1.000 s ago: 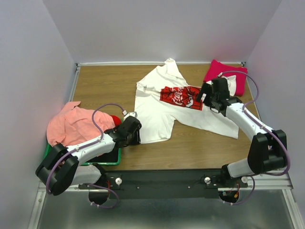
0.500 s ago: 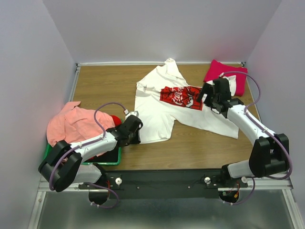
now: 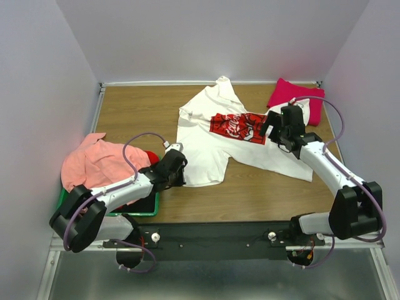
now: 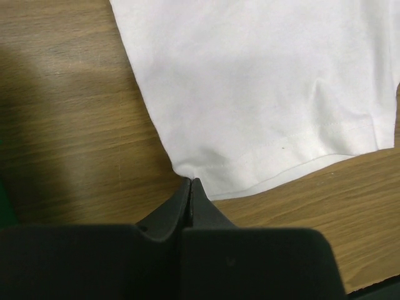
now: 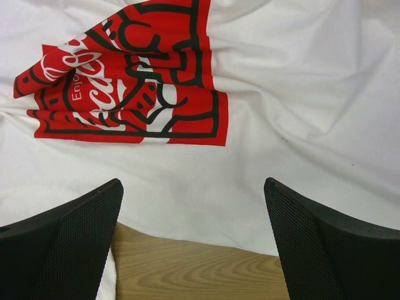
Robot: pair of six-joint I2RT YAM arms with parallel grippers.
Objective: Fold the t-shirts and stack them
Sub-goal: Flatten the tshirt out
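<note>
The white t-shirt (image 3: 203, 140) lies spread across the middle of the table (image 3: 125, 106). Your left gripper (image 4: 190, 182) is clenched on its near hem corner. Your right gripper (image 5: 192, 187) hangs released above the print (image 5: 131, 81). The cloth is likely light and limp, so pinch at the hems and corners.

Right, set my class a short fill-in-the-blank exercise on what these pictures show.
1. The left gripper is ____ on a corner of the white tee.
2. The right gripper hovers over that tee, jaws ____.
3. The pink tee lies across the ____ bin.
4. The magenta tee lies at the table's far ____ corner.
Missing words: shut, open, green, right.
</note>
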